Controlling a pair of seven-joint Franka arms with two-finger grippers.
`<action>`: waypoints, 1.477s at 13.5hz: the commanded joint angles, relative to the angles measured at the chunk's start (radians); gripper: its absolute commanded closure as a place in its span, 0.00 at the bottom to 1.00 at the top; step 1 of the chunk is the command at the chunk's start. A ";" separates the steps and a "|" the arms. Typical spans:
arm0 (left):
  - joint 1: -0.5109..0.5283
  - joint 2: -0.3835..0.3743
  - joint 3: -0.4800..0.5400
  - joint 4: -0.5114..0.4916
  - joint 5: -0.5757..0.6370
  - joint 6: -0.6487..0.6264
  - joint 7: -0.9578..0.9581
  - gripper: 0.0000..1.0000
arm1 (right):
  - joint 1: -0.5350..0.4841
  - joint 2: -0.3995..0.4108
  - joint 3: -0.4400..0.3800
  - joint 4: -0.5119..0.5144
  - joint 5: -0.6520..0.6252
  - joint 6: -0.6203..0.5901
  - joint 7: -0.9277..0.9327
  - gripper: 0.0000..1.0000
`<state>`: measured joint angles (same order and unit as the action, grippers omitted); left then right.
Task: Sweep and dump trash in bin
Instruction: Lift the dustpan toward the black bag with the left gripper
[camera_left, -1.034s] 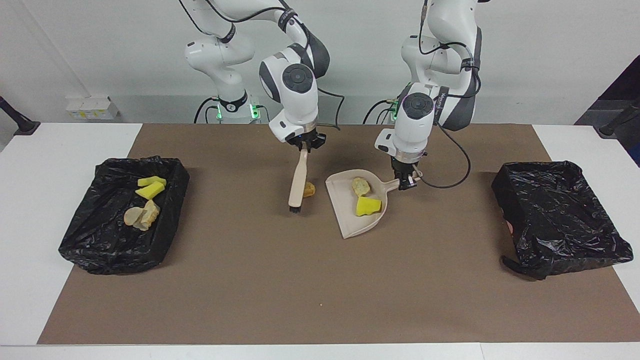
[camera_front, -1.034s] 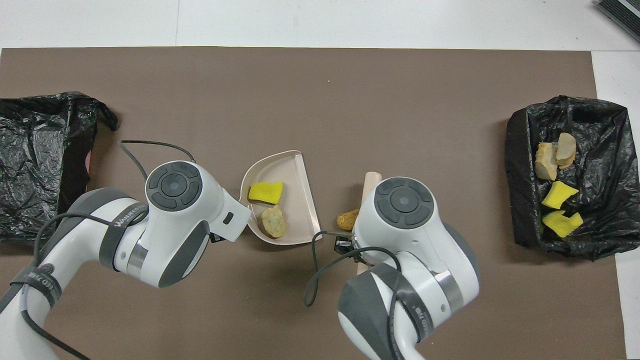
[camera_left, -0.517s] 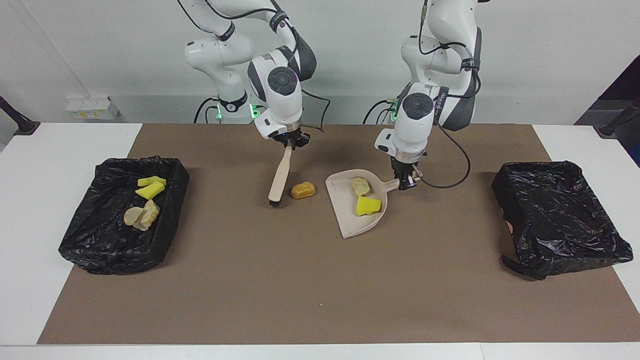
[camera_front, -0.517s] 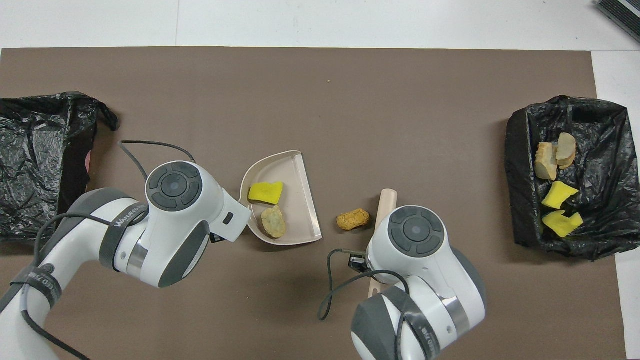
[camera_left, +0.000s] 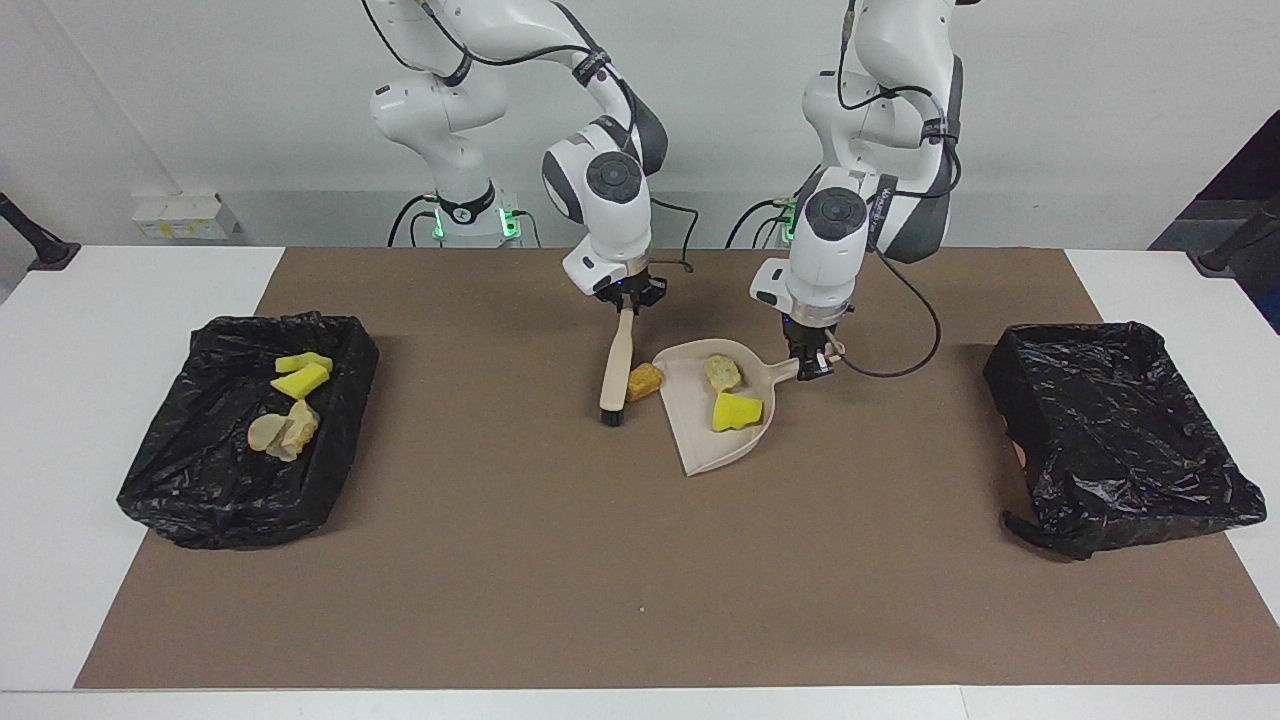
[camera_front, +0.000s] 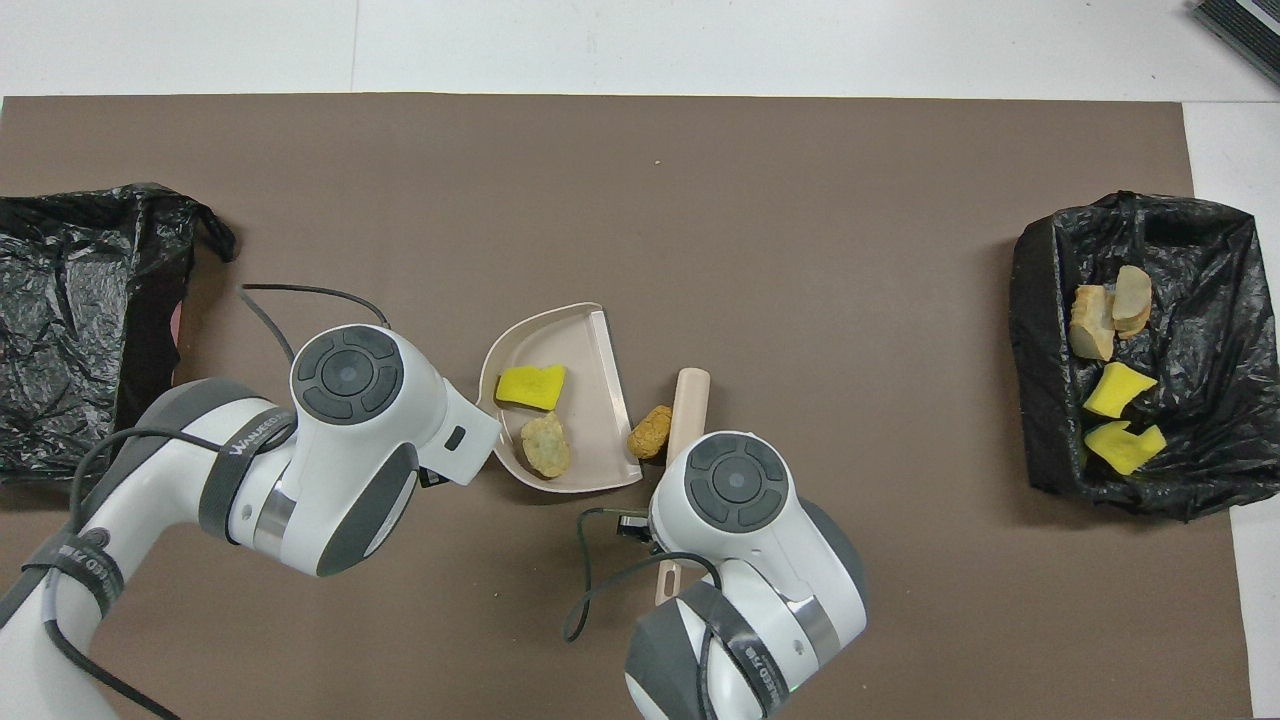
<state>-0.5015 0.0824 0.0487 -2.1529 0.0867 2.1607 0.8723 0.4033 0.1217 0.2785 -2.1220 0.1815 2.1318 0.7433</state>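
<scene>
A: How does the trash look?
B: A golden-brown nugget (camera_left: 644, 381) lies at the dustpan (camera_left: 700, 440) lip, touching the brush (camera_left: 614, 385), I think. A yellow sponge piece (camera_left: 737, 412) and a beige lump (camera_left: 722, 373) sit in the pan.
A: The grippers?
B: The right gripper (camera_left: 627, 298), above the nugget, clamps the brush handle. The left gripper (camera_left: 813, 364) grips the pan handle, beside the lump.

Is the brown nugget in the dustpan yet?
Not yet. The brown nugget lies on the mat at the dustpan lip, between it and the brush.
</scene>
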 joint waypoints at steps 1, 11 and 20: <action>0.032 -0.023 -0.006 -0.032 0.004 0.015 -0.027 1.00 | 0.051 0.047 0.005 0.088 0.052 0.011 -0.039 1.00; 0.113 -0.021 -0.004 -0.025 -0.028 -0.005 -0.423 1.00 | 0.134 -0.049 0.004 0.068 0.033 -0.004 0.020 1.00; 0.296 -0.053 -0.003 0.044 -0.033 0.045 -0.585 1.00 | 0.314 -0.108 0.002 -0.084 0.018 0.005 0.197 1.00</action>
<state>-0.2312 0.0677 0.0533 -2.1237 0.0652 2.2098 0.3447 0.6863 0.0407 0.2834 -2.1589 0.2098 2.1241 0.9060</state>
